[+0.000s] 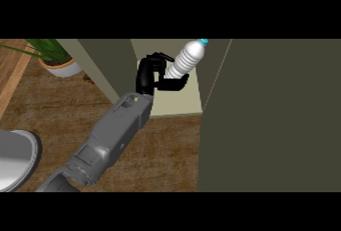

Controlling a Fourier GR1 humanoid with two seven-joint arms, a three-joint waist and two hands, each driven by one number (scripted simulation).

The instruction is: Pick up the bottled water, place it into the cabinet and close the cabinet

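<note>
One grey forearm (110,137) comes in from the lower left of the head view and stretches up toward the open cabinet (174,97). Which arm it is cannot be told from this view alone; going by its place at the lower left, it is taken as the left one. At its end, the left robot hand (152,74) is black and reaches inside the cabinet's pale interior. Its fingers curl round the lower part of the bottled water (187,58), with the thumb showing dark just under and beside the bottle's base. The bottle is white and ribbed with a light blue cap, and it leans, cap pointing up and to the right, base down and to the left. It sits within the cabinet opening, near the upper part of the lit compartment; whether its base touches the cabinet floor cannot be told.

The cabinet door (273,117) is a broad dark olive panel that fills the right side of the view, standing open beside the compartment. On the left, the cabinet's side wall (110,61) shows as a paler olive strip.

The bench (53,108) has a brown wood-grain top. A potted plant (58,63) in a white pot with green leaves stands at the upper left, well apart from the hand. A grey rounded object (15,160) lies at the left edge, partly cut off.
</note>
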